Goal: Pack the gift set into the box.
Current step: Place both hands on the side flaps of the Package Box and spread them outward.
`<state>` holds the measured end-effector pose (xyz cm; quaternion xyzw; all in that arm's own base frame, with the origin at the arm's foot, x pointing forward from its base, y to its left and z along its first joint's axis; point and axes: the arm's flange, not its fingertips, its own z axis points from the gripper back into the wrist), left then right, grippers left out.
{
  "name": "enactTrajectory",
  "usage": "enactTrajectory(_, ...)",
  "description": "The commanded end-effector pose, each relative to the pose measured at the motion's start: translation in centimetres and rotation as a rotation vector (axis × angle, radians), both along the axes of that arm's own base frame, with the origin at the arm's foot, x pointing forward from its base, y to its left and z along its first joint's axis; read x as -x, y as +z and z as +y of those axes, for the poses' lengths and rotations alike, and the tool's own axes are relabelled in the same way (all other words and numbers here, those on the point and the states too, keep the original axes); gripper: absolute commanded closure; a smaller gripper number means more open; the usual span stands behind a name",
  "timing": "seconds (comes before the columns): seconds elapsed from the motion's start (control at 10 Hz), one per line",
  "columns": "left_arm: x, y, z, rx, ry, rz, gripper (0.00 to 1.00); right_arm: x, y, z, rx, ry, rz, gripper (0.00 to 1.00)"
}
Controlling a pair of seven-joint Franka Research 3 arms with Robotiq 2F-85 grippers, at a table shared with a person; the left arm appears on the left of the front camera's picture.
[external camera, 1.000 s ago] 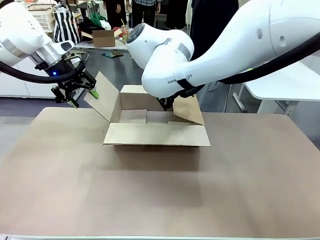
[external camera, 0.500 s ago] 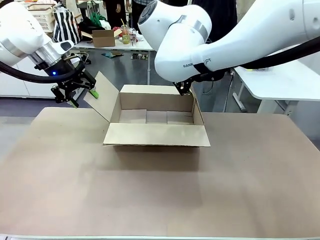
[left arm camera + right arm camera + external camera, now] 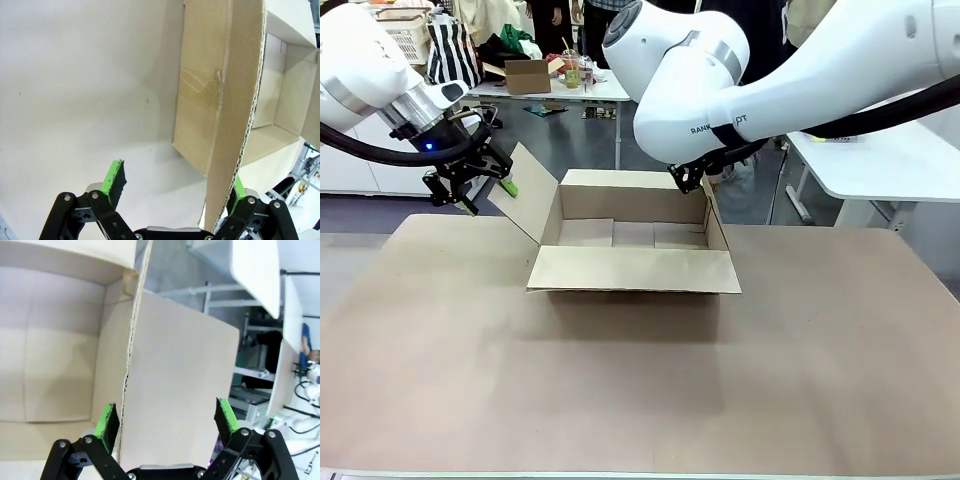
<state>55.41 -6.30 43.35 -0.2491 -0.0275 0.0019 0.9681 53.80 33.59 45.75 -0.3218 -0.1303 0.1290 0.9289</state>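
Cardboard left flap point(image 3: 525, 190) is unchanged: the left gripper point(image 3: 490, 197) still straddles its edge, fingers spread, not clamped. Box point(image 3: 630, 268) sits at the table's far edge, flaps out, interior bare, nothing packed yet. Over the last second the right arm has lifted out of the opening. The right flap point(image 3: 717, 225), earlier leaning inward, now stands upright between the spread fingers of the right gripper point(image 3: 166, 420). Judgement: the opening is cleared for loading.
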Motion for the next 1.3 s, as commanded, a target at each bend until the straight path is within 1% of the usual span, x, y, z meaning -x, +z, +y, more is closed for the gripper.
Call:
enactTrajectory(0.0, 0.1, 0.2, -0.1, -0.021, 0.013, 0.001, 0.0, -0.6, -0.3, -2.2, -0.13, -0.132, 0.062, 0.0)
enactTrajectory(0.2, 0.1, 0.2, -0.1, -0.021, 0.013, 0.001, 0.0, -1.1, -1.3, -6.1, -0.316, -0.195, 0.083, 0.0)
enactTrajectory(0.3, 0.1, 0.2, -0.1, -0.021, 0.013, 0.001, 0.0, -1.1, -1.9, -7.7, -0.4, -0.21, 0.113, 0.0)
enactTrajectory(0.4, 0.1, 0.2, -0.1, -0.021, 0.013, 0.001, 0.0, -0.8, -2.2, -9.1, -0.451, -0.253, 0.125, 0.0)
enactTrajectory(0.5, 0.1, 0.2, -0.1, -0.021, 0.013, 0.001, 0.0, -0.2, -2.2, -10.1, -0.494, -0.28, 0.103, 0.0)
enactTrajectory(0.7, 0.1, 0.2, -0.1, -0.021, 0.013, 0.001, 0.0, 1.5, -2.3, -13.0, -0.59, -0.34, 0.023, 0.0)
enactTrajectory(0.8, 0.1, 0.2, -0.1, -0.021, 0.013, 0.001, 0.0, 1.9, -2.5, -14.6, -0.641, -0.357, -0.005, 0.0)
enactTrajectory(1.0, 0.1, 0.2, -0.1, -0.021, 0.013, 0.001, 0.0, 2.0, -3.6, -18.1, -0.725, -0.422, -0.044, 0.0)
enactTrajectory(1.2, 0.1, 0.2, -0.1, -0.021, 0.013, 0.001, 0.0, 2.2, -5.3, -21.6, -0.788, -0.508, -0.056, 0.0)
